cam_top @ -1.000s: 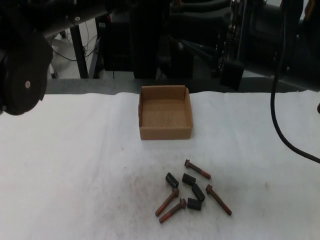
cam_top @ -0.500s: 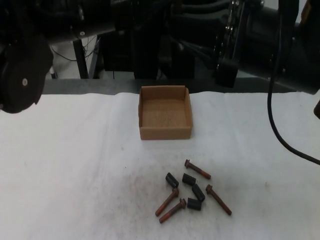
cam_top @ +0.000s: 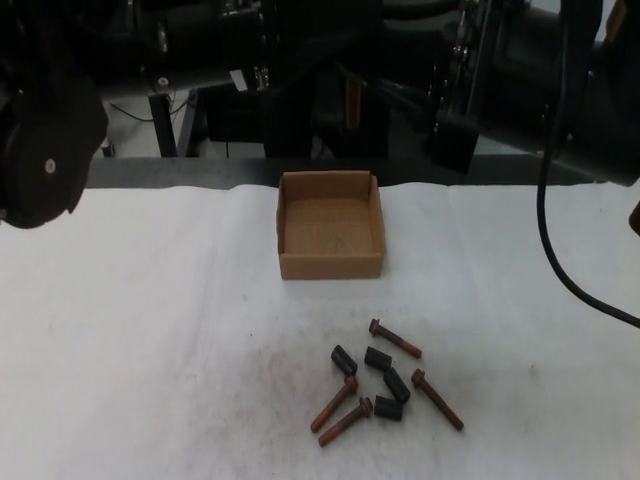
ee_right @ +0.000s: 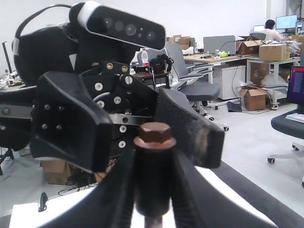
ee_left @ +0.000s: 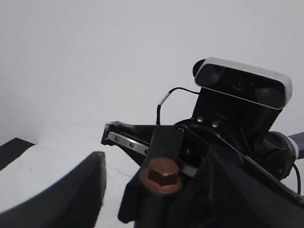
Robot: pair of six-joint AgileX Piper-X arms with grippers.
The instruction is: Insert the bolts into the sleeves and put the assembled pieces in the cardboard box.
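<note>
- Cloth-covered worktop (cam_top: 150, 330) carries the cardboard box (cam_top: 330, 266), four loose bolts (cam_top: 395, 339) and sleeves (cam_top: 397, 383), clustered near for easy picking.
- High above, right fingers (ee_right: 116, 194) clamp another bolt (ee_right: 153, 134) upright, already in a sleeve.
- Left fingers (ee_right: 190, 128) stand spread, empty.

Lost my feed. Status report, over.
Left gripper open, facing right gripper, shut on a bolt. Box empty; four bolts, four sleeves loose. Nothing blocks the box.

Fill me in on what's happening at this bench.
Raised above the bench, the right gripper holds a bolt inside the open left gripper. Four more bolts and four sleeves lie loose on the bench. The cardboard box has nothing in it yet.
</note>
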